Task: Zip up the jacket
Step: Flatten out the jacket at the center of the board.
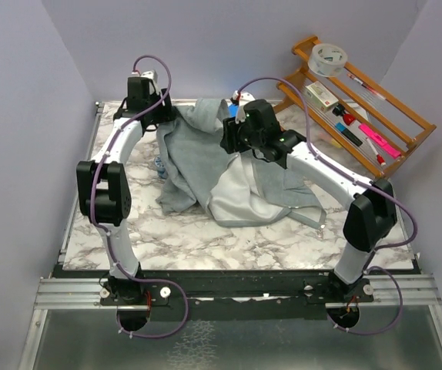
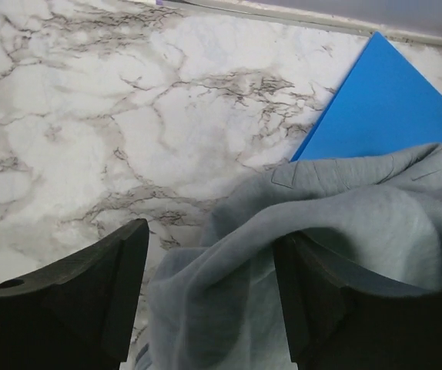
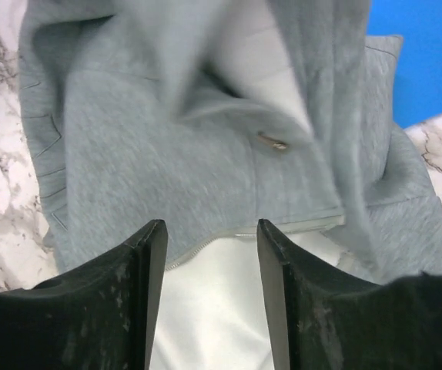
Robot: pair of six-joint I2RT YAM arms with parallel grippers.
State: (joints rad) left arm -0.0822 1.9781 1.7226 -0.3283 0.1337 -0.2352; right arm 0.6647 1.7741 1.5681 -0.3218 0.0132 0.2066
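The jacket (image 1: 198, 154) hides most of the blue pad (image 2: 383, 100). Left gripper (image 2: 209, 239) gapes around cloth; right gripper (image 3: 209, 227) gapes, empty, above it.

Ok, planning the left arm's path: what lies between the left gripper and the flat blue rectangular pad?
Only the bunched light grey fleece jacket, reaching from the left gripper onto the blue pad; the left wrist view shows it.

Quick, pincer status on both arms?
Left pincer: open, jacket fabric lying in its gap.
Right pincer: open above the jacket, holding nothing.
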